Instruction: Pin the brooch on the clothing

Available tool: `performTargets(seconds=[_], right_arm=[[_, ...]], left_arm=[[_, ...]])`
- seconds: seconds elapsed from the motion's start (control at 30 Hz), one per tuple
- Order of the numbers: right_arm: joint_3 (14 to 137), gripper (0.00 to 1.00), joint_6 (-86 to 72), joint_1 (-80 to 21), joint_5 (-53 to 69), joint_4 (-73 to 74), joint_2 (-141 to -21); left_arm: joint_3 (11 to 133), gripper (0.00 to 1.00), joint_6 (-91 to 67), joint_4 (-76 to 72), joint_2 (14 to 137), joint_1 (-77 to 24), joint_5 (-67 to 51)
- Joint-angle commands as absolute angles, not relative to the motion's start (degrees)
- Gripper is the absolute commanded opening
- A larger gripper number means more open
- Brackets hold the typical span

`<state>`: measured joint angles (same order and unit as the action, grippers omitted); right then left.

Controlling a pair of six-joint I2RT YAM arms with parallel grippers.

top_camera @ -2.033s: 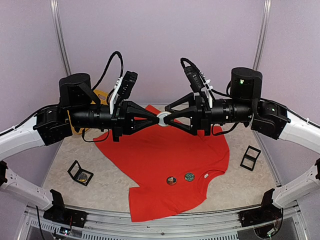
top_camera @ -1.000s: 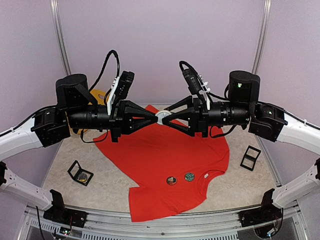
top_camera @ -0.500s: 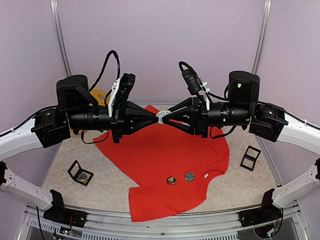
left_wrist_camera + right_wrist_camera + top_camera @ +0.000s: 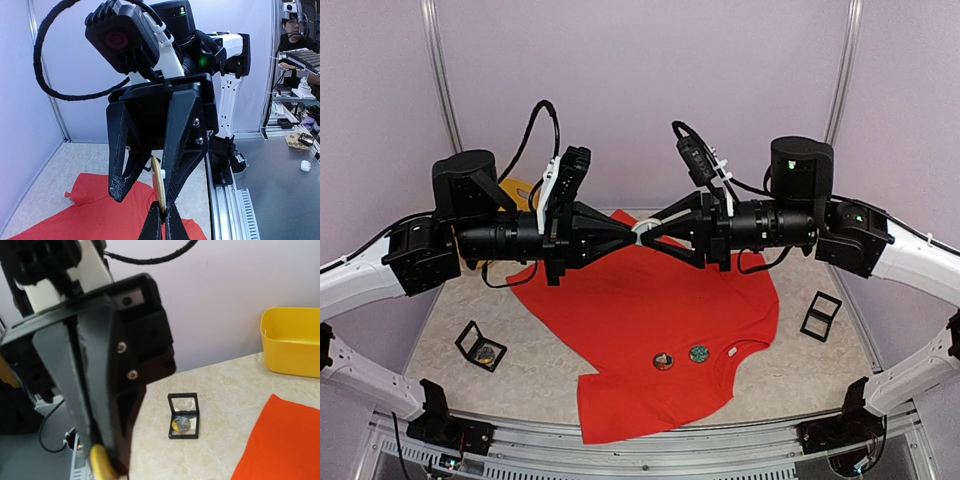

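The red T-shirt (image 4: 640,310) lies spread on the table, its white neck label (image 4: 731,352) toward the front. It also shows in the left wrist view (image 4: 90,210) and the right wrist view (image 4: 285,440). Both grippers meet high above it. My left gripper (image 4: 635,233) (image 4: 163,222) is shut on the edge of a round gold-rimmed brooch (image 4: 642,229) (image 4: 158,187) (image 4: 101,462). My right gripper (image 4: 651,230) (image 4: 144,196) faces it with its fingers spread. One finger (image 4: 180,160) touches the brooch's small white back piece. The other finger (image 4: 121,165) stands clear.
Two more brooches (image 4: 663,361) (image 4: 698,353) lie on the shirt near the collar. An open black box (image 4: 480,346) (image 4: 183,416) with a brooch inside sits front left. An empty open box (image 4: 820,316) sits at the right. A yellow basket (image 4: 292,342) stands at the back left.
Both grippers have stayed at about the same height with the brooch between them. The right wrist has rolled and shifted a little to the left. The left gripper keeps its hold.
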<state>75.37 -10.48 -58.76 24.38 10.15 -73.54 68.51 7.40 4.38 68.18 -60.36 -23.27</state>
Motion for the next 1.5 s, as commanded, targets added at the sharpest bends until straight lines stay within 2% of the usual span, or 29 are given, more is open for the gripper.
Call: performTargets(seconds=[0.0, 0.17, 0.27, 0.37, 0.7, 0.77, 0.9, 0.97, 1.3, 1.47], right_arm=[[77.1, 0.38, -9.8, -57.9, 19.5, 10.2, -74.9], [77.0, 0.44, -9.0, -57.9, 19.5, 11.5, -74.2], [76.8, 0.56, -7.3, -57.9, 23.9, 11.8, -73.4], [75.8, 0.64, -5.4, -57.9, 28.9, 11.6, -71.9], [72.8, 0.68, -4.2, -57.9, 28.4, 11.4, -67.4], [72.0, 0.64, -5.1, -57.9, 25.2, 10.4, -66.8], [71.9, 0.42, -6.4, -57.9, 26.6, 8.1, -67.5], [72.2, 0.34, -6.8, -57.9, 27.6, 7.6, -68.1], [73.3, 0.3, -7.9, -57.9, 29.9, 6.3, -70.7], [73.4, 0.13, -8.2, -57.8, 30.2, 5.9, -71.4]], left_arm=[[68.2, 0.0, 8.1, 3.9, 67.2, -62.5, -28.5], [68.0, 0.0, 8.0, 3.4, 66.7, -62.2, -27.7], [67.5, 0.0, 7.7, 2.9, 66.4, -61.8, -26.4], [67.1, 0.0, 6.8, 2.5, 66.1, -61.1, -25.4], [66.0, 0.0, 6.1, 1.3, 65.3, -60.7, -23.8], [66.1, 0.0, 6.1, 1.2, 65.2, -60.7, -23.5], [65.9, 0.0, 5.9, 1.2, 65.5, -60.7, -23.3], [65.9, 0.0, 5.5, 0.8, 65.7, -60.7, -23.7], [66.1, 0.0, 5.1, 0.9, 66.2, -60.7, -23.9], [66.1, 0.0, 5.1, 1.2, 66.5, -60.7, -24.6]])
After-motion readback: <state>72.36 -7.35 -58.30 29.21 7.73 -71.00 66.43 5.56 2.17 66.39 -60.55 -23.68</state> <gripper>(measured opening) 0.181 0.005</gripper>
